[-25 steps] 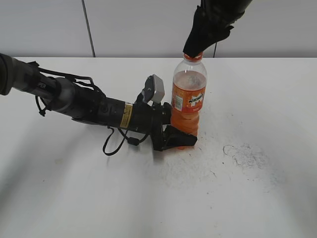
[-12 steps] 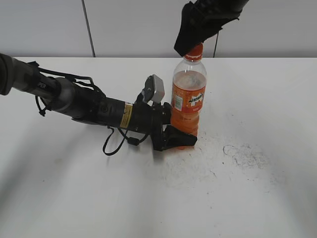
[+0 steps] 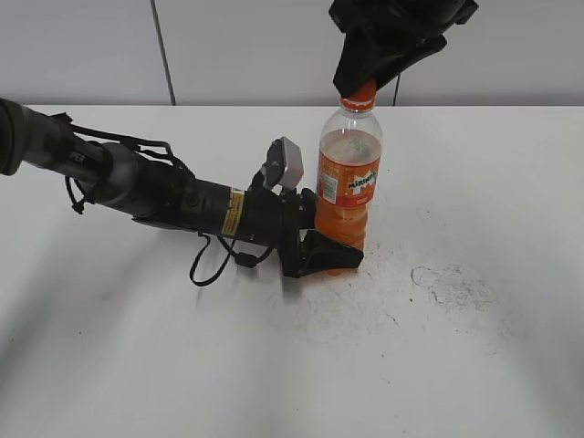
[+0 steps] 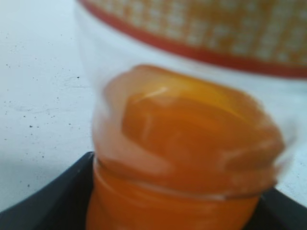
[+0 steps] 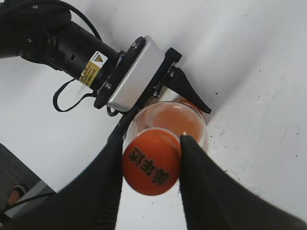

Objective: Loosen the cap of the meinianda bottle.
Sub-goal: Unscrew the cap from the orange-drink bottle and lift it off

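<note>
The meinianda bottle is stood upright on the white worktop. Its base is pinched between the left gripper's jaws, low beside the bottle. Up top, the cap is squeezed on both sides by the right gripper's black jaws.

Bright, even light; the meinianda bottle fills the left wrist view badly blurred, soft shadows lying left of it on the counter.
</note>
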You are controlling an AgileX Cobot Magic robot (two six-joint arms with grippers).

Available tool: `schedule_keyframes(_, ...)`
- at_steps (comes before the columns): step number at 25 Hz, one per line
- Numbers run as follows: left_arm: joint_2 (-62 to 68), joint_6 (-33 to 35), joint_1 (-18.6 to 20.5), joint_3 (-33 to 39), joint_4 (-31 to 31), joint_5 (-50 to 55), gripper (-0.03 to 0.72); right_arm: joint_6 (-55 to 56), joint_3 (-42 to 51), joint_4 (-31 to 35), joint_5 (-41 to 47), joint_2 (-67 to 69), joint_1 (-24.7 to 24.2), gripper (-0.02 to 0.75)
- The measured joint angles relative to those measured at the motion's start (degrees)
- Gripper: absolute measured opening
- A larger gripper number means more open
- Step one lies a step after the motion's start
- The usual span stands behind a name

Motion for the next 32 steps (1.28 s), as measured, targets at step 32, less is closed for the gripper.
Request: schedule_keyframes(32, 0.0, -0.1, -0.1, -0.1, -0.3, 0.0, 0.561, 4.9, 0.1, -3.2, 0.0, -0.5, 0.1, 0.268)
